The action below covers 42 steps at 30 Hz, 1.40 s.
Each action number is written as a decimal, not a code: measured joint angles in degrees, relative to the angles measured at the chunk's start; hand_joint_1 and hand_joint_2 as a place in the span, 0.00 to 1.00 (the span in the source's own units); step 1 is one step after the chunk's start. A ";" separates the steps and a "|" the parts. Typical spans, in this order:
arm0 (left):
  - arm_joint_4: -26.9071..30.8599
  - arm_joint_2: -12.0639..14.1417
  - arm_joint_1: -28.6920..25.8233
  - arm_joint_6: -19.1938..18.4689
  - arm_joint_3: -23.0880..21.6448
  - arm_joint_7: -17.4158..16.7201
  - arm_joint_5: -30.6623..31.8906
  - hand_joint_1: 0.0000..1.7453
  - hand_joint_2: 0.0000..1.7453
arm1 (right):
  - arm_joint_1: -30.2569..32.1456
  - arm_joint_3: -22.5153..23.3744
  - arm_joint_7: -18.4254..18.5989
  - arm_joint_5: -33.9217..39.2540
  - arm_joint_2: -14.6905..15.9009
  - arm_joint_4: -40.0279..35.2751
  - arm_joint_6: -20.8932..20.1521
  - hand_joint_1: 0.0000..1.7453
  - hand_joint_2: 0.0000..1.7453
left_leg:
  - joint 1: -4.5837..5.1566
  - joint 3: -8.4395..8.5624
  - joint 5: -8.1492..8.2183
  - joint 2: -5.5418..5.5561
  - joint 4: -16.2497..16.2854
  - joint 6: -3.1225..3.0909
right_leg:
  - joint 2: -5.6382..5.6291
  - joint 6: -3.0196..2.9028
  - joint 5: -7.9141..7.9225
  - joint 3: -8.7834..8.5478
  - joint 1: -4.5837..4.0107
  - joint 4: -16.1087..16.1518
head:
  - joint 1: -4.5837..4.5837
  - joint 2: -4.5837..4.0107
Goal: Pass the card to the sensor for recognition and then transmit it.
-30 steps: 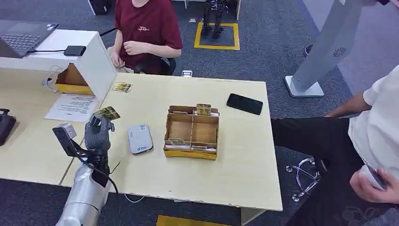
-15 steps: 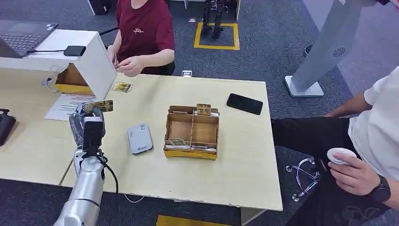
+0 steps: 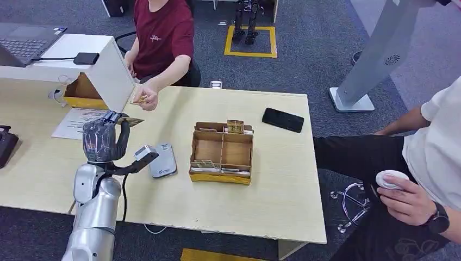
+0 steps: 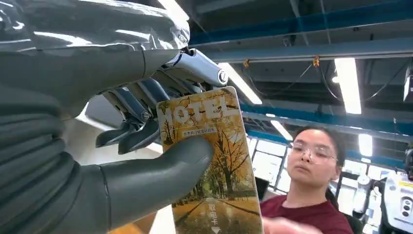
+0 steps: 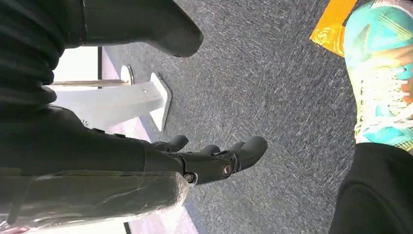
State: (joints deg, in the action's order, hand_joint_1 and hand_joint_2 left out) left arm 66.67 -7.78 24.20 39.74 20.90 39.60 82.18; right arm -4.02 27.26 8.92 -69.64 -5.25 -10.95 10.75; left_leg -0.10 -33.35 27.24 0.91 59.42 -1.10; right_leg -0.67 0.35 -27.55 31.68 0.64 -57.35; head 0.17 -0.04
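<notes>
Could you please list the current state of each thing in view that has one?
Left robot hand: raised, pinching the card.
Card: held between thumb and fingers.
Right robot hand: hanging over the floor, holding nothing.
Card box: open, cards in compartments.
Phone: flat, screen dark.
Laptop: open.

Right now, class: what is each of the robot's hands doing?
Left hand: holding the hotel card, thumb pressed on its face.
Right hand: holding nothing, fingers loosely apart, above the carpet.
</notes>
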 joint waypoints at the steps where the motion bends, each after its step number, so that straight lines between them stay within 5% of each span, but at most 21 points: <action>1: 0.00 0.00 0.00 0.00 0.00 0.00 0.00 1.00 1.00 | 0.00 0.00 0.00 0.00 0.00 0.00 0.00 0.00 1.00 | 0.00 0.00 0.00 0.00 0.00 0.00 | 0.00 0.00 0.00 0.00 0.00 0.00 | 0.00 0.00; 15: 2.14 -1.75 0.14 0.02 2.32 -0.55 0.35 1.00 1.00 | -0.02 1.05 0.17 -1.88 0.00 0.00 0.04 0.00 1.00 | 0.00 0.00 0.00 -0.01 0.00 0.00 | 0.00 0.00 0.00 0.00 0.01 0.00 | 0.02 0.00; 16: 2.12 -1.84 0.18 0.02 2.42 -0.55 0.46 0.00 1.00 | -0.02 1.31 0.17 -1.88 0.00 0.00 0.05 0.00 1.00 | 0.00 0.00 0.00 -0.01 0.00 0.00 | 0.00 0.00 0.00 0.00 0.01 0.00 | 0.02 0.00; 24: 1.22 -1.95 0.62 0.02 2.88 -1.35 -1.95 0.00 1.00 | -0.03 2.34 0.35 -2.78 -0.07 0.00 0.09 0.00 1.00 | 0.00 0.00 0.00 -0.01 0.00 0.00 | 0.00 0.00 0.00 0.02 0.00 0.00 | 0.02 0.00; 28: -0.55 -1.00 1.05 0.02 1.20 -7.50 -4.38 0.00 1.00 | -0.06 3.54 0.30 -4.48 -0.42 -0.39 -0.02 0.00 1.00 | 0.00 -0.01 0.00 -0.06 0.00 0.00 | -0.03 0.00 0.01 0.05 0.01 0.00 | 0.02 0.00; 35: -5.71 -0.81 2.37 0.11 1.16 -2.57 -7.28 0.00 1.00 | -0.22 5.29 0.13 -5.55 -0.52 -0.39 -0.04 0.00 1.00 | 0.01 -0.01 -0.01 -0.03 0.00 0.00 | -0.01 0.00 0.01 0.04 0.02 0.00 | 0.02 0.00; 39: -10.96 -0.70 3.58 -1.73 0.63 -0.15 -17.05 0.00 1.00 | -0.27 6.14 -0.09 -5.55 -0.55 -0.39 -0.04 0.00 1.00 | 0.03 0.00 0.00 -0.03 0.01 -0.01 | -0.01 0.00 0.01 0.04 0.05 0.00 | 0.02 0.00; 42: -12.16 0.59 2.48 -6.47 -5.45 -0.50 -29.82 0.00 1.00 | -0.24 7.04 -0.18 -5.44 -0.59 -0.39 -0.04 0.00 1.00 | 0.03 -0.02 0.00 -0.02 0.01 -0.01 | -0.01 0.01 0.01 0.05 0.05 0.00 | 0.00 0.00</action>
State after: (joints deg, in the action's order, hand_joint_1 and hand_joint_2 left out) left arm 54.51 -7.19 26.68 33.26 15.44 39.10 52.36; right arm -4.26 34.29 8.74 -75.08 -5.84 -11.34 10.71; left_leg -0.08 -33.37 27.24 0.90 59.43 -1.11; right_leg -0.68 0.35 -27.54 31.73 0.68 -57.35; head 0.17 -0.04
